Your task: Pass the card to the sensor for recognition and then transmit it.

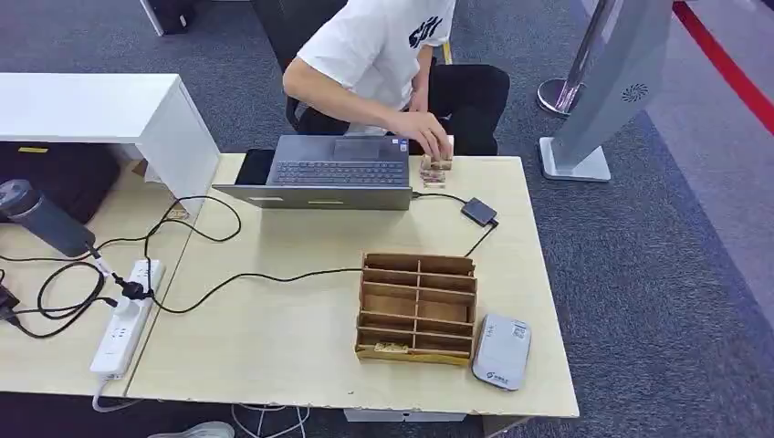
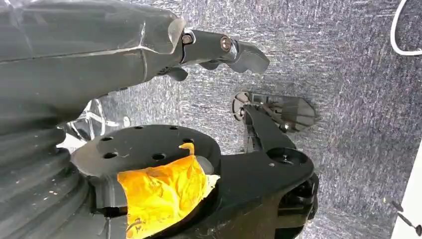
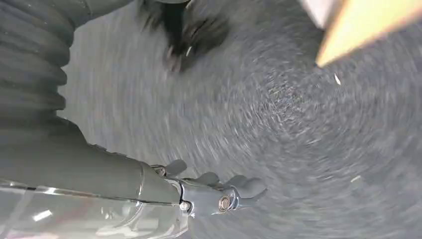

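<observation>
1. Left robot hand (image 2: 219, 50) hangs over the carpet and holds nothing. Fingers look loosely curled, but I can't tell for sure whether it's open or closed.
2. Right robot hand (image 3: 214, 191) is also down over the carpet with nothing in it, fingers slightly apart. That view is motion-blurred, so I read it as open.
3. Card reader (image 1: 501, 351) sits at the near right corner of the surface (image 1: 274, 338), just beside the wooden organizer (image 1: 417, 308) (probably put there so the right arm can reach both).
4. Card: a small item (image 1: 391, 347) lies in the organizer's nearest row, left compartment. It's likely the card, but too small to confirm.
5. A person (image 1: 383, 55) at the far edge has a hand on small wooden blocks (image 1: 435, 170) beside the laptop (image 1: 330, 172).
6. Judgement: the task hasn't started. Both arms need to come up before any pick.
</observation>
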Action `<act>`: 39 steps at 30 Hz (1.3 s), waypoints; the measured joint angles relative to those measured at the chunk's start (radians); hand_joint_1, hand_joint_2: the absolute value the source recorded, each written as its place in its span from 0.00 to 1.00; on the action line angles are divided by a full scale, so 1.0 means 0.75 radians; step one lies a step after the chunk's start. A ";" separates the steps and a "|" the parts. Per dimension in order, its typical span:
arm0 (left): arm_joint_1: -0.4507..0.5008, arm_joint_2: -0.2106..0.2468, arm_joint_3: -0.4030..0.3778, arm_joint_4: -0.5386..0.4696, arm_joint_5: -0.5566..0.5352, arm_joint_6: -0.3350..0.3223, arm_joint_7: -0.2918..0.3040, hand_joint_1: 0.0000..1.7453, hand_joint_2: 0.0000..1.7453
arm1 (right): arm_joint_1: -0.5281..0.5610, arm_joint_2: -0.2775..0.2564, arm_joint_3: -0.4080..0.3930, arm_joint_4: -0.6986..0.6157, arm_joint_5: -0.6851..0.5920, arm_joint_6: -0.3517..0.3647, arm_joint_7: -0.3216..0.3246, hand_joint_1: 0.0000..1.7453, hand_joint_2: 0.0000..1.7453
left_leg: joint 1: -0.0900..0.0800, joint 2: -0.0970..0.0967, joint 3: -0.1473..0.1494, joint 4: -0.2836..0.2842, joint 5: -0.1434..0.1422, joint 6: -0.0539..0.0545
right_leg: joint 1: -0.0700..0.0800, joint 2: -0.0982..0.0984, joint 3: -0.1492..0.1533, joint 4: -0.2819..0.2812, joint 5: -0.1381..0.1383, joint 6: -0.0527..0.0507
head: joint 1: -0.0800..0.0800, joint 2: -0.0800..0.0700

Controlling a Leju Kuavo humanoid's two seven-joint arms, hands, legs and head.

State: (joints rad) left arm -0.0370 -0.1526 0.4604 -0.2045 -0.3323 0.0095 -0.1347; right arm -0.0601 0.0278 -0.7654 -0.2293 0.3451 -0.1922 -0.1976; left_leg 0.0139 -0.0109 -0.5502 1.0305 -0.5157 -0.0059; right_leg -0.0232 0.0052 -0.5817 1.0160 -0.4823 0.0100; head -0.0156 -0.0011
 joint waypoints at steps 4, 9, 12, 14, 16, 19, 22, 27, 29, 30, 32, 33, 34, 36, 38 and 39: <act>0.000 0.002 -0.017 0.000 -0.046 -0.015 -0.002 0.00 1.00 | 0.005 -0.007 0.225 0.015 0.166 0.069 0.065 0.00 1.00 | 0.000 0.000 0.001 0.000 0.000 0.000 | 0.000 0.000 0.000 0.000 0.000 0.000 | 0.000 0.000; -0.001 0.005 -0.073 0.000 -0.154 -0.051 -0.002 1.00 1.00 | 0.019 -0.008 0.375 0.038 0.221 0.181 0.315 1.00 1.00 | 0.000 0.000 0.000 0.000 0.000 0.000 | 0.000 0.000 0.000 0.000 0.000 0.000 | -0.001 0.000; -0.002 0.005 -0.105 0.000 -0.182 -0.052 -0.006 1.00 1.00 | 0.022 -0.009 0.388 0.043 0.193 0.142 0.402 1.00 1.00 | 0.000 0.000 0.000 0.000 0.000 0.000 | 0.000 0.001 0.000 0.000 0.000 0.000 | 0.000 0.000; -0.002 0.005 -0.122 0.000 -0.214 -0.040 -0.006 1.00 1.00 | 0.022 -0.009 0.392 0.044 0.199 0.122 0.454 1.00 1.00 | 0.000 0.000 0.000 0.000 0.000 0.000 | 0.000 0.001 0.000 0.000 0.000 0.000 | 0.000 0.000; -0.003 0.005 -0.146 0.000 -0.255 -0.022 -0.004 1.00 1.00 | 0.023 -0.009 0.397 0.046 0.210 0.122 0.484 1.00 1.00 | 0.000 0.000 0.000 0.000 0.000 0.000 | 0.000 0.001 0.000 0.000 0.000 0.000 | 0.000 0.000; -0.006 0.005 -0.192 0.000 -0.320 -0.003 0.015 1.00 1.00 | 0.023 -0.009 0.399 0.049 0.228 0.166 0.487 1.00 1.00 | 0.000 0.000 0.000 0.000 0.000 0.000 | 0.000 0.001 0.001 0.000 0.000 0.000 | -0.001 0.000; -0.008 0.006 -0.204 0.000 -0.292 -0.016 0.040 1.00 1.00 | 0.024 -0.010 0.412 0.049 0.263 0.187 0.443 1.00 1.00 | 0.000 0.000 0.001 0.000 0.000 0.000 | 0.000 0.001 0.000 0.000 0.000 0.000 | 0.000 0.000; -0.027 0.017 -0.211 0.000 -0.333 -0.101 0.094 1.00 1.00 | 0.025 -0.022 0.458 0.049 0.335 0.189 0.384 0.59 1.00 | 0.000 0.000 0.000 0.000 0.000 0.000 | 0.000 0.000 0.001 0.000 0.000 0.000 | -0.001 0.000; -0.034 0.015 -0.214 0.000 -0.341 -0.100 0.132 0.87 1.00 | 0.024 -0.024 0.469 0.049 0.354 0.176 0.388 0.00 1.00 | 0.000 0.000 0.000 0.000 0.000 0.000 | 0.000 0.000 0.001 0.000 0.000 0.000 | 0.000 0.000; -0.036 0.010 -0.214 0.000 -0.338 -0.096 0.147 0.87 1.00 | 0.025 -0.024 0.475 0.049 0.359 0.169 0.396 0.00 1.00 | 0.000 0.000 0.000 0.000 0.000 0.000 | 0.000 0.000 0.001 0.000 0.000 0.000 | 0.000 0.000; -0.038 0.005 -0.214 0.000 -0.330 -0.084 0.163 0.00 1.00 | 0.026 -0.023 0.488 0.050 0.365 0.159 0.408 0.00 1.00 | 0.000 0.000 0.000 0.000 0.000 0.000 | 0.000 0.000 0.001 0.000 0.000 0.000 | 0.001 0.000; -0.039 0.005 -0.214 0.000 -0.325 -0.081 0.167 0.00 1.00 | 0.026 -0.023 0.493 0.051 0.365 0.159 0.416 0.00 1.00 | 0.000 0.000 0.000 0.000 0.000 0.000 | 0.000 0.000 0.001 0.000 0.000 0.000 | -0.001 0.000; -0.039 0.005 -0.214 0.000 -0.324 -0.077 0.168 0.00 1.00 | 0.026 -0.023 0.494 0.051 0.364 0.159 0.421 0.00 1.00 | 0.000 0.000 0.000 0.000 0.000 0.000 | 0.000 0.000 0.001 0.000 0.000 0.000 | 0.000 0.000; -0.039 0.004 -0.214 0.000 -0.324 -0.070 0.168 0.00 1.00 | 0.026 -0.023 0.494 0.051 0.356 0.152 0.436 0.00 1.00 | 0.000 0.000 0.000 0.000 0.000 0.000 | 0.000 0.000 0.001 0.000 0.000 0.000 | 0.000 0.000; -0.039 0.004 -0.214 0.000 -0.322 -0.062 0.168 0.00 1.00 | 0.026 -0.021 0.494 0.051 0.356 0.131 0.449 0.00 1.00 | 0.000 0.000 0.000 0.000 0.000 0.000 | 0.000 0.000 0.001 0.000 0.000 0.000 | -0.001 0.000; -0.039 0.003 -0.214 0.000 -0.313 -0.051 0.168 0.00 1.00 | 0.026 -0.020 0.494 0.051 0.357 0.121 0.452 0.00 1.00 | 0.000 0.000 0.000 0.000 0.000 0.000 | 0.000 0.000 0.001 0.000 0.000 0.000 | 0.000 0.000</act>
State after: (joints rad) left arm -0.0662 -0.1503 0.3002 -0.2045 -0.5670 -0.0287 -0.0088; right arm -0.0406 0.0126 -0.3952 -0.1907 0.6127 -0.1011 0.1415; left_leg 0.0138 -0.0109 -0.5499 1.0305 -0.5158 -0.0058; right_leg -0.0234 0.0053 -0.5808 1.0159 -0.4824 0.0100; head -0.0156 -0.0011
